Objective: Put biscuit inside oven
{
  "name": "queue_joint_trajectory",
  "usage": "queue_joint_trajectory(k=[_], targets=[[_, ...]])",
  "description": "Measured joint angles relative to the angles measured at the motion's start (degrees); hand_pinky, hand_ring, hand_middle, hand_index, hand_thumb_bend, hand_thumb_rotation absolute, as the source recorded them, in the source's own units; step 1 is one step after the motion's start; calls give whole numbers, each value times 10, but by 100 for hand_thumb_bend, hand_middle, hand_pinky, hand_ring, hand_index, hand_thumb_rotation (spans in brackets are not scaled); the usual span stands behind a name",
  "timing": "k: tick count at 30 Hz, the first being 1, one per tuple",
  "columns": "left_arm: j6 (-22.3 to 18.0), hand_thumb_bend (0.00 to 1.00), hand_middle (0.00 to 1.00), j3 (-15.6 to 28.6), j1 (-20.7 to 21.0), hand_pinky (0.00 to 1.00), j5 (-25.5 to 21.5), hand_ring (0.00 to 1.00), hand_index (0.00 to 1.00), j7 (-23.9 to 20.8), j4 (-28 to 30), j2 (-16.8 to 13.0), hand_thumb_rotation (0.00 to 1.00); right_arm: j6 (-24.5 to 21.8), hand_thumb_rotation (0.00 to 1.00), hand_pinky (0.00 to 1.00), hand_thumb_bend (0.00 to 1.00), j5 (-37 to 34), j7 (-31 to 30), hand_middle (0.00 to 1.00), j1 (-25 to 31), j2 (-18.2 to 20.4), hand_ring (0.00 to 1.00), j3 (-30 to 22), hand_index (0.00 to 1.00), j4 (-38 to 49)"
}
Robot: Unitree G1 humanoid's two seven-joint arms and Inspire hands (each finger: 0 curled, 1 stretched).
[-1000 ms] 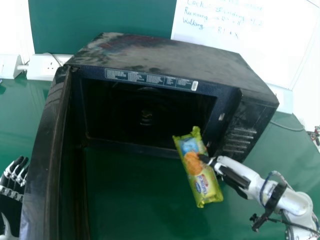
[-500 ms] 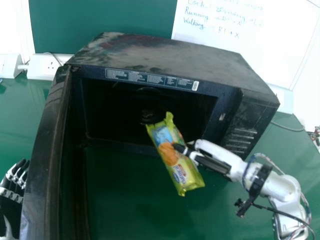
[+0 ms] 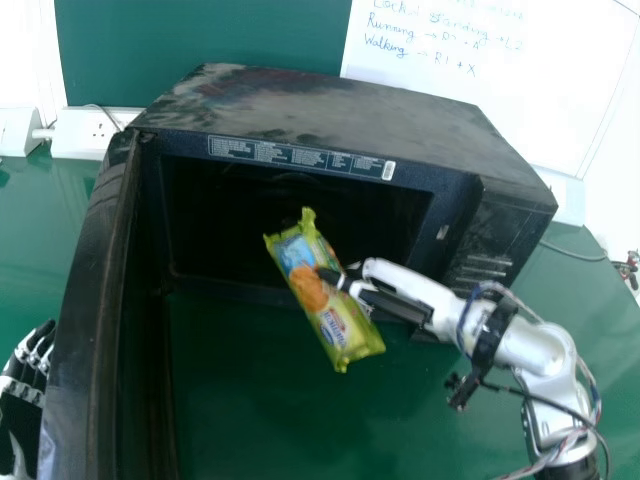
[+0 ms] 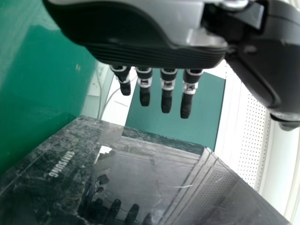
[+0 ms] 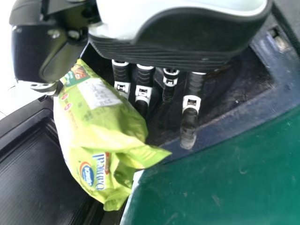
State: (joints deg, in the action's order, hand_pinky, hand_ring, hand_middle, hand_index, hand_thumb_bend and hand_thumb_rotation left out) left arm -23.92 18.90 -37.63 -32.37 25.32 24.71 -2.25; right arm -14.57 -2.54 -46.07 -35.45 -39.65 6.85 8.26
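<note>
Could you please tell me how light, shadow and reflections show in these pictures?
Head view: oven interior in deep shadow, whiteboard brightly lit; left wrist view: glossy oven door mirroring the left hand's fingers; right wrist view: background beside the right hand partly washed out to white.

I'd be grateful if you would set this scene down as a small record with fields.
oven: black, on a green table
door: wide open, on the robot's left
biscuit packet: green, tilted, upper end at the oven's opening; whether past the rim, cannot tell
right hand: holding the packet
left hand: empty, fingers extended, beyond the door
task status: packet not yet set down inside
</note>
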Motion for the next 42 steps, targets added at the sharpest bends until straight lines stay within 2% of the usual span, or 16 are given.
queue_joint_trajectory(k=[7, 10, 14, 17, 19, 23, 25, 29, 32, 36, 40, 42], targets=[[-11, 82, 88, 0, 0, 78, 2, 86, 89, 11, -2, 0, 100, 23, 0, 25, 50, 41, 5, 49, -41, 27, 45, 22, 55, -59], [-13, 81, 89, 0, 0, 83, 2, 88, 90, 14, -3, 1, 100, 41, 0, 25, 49, 63, 12, 52, -63, 37, 43, 28, 55, -91], [-14, 83, 92, -1, -2, 94, -4, 93, 92, 17, -3, 1, 100, 46, 0, 25, 50, 77, 16, 49, -97, 54, 45, 31, 55, -138], [-17, 83, 93, -2, -2, 96, 2, 94, 91, 17, -3, 2, 100, 48, 0, 25, 50, 90, 20, 52, -121, 68, 43, 38, 55, -177], [-22, 79, 93, -2, -2, 96, 6, 95, 92, 17, -3, 3, 100, 54, 0, 25, 50, 100, 25, 50, -138, 77, 45, 41, 56, -207], [-28, 72, 93, -2, -2, 91, 8, 93, 91, 19, -5, 6, 100, 91, 0, 25, 49, 112, 33, 52, -166, 88, 43, 46, 55, -267], [-28, 72, 93, -3, -2, 89, 8, 92, 91, 19, -5, 7, 100, 111, 0, 25, 49, 114, 34, 53, -184, 94, 43, 46, 55, -305], [-28, 73, 88, -4, -1, 81, -3, 87, 91, 30, -8, 7, 99, 119, 0, 24, 50, 117, 42, 49, -218, 113, 45, 46, 56, -382], [-28, 75, 91, -4, -1, 85, -2, 89, 93, 28, -8, 8, 98, 126, 0, 25, 50, 119, 43, 52, -238, 126, 43, 46, 55, -430], [-30, 75, 88, -4, -1, 79, -4, 84, 92, 34, -9, 7, 95, 138, 0, 25, 50, 120, 46, 53, -265, 138, 43, 44, 56, -486], [-30, 72, 80, -4, -2, 69, 0, 75, 86, 31, -10, 8, 95, 151, 0, 24, 50, 120, 55, 51, -278, 148, 44, 42, 56, -520], [-30, 71, 79, -4, -2, 69, 3, 75, 85, 29, -10, 8, 95, 158, 0, 24, 50, 122, 58, 49, -285, 151, 45, 42, 57, -536]])
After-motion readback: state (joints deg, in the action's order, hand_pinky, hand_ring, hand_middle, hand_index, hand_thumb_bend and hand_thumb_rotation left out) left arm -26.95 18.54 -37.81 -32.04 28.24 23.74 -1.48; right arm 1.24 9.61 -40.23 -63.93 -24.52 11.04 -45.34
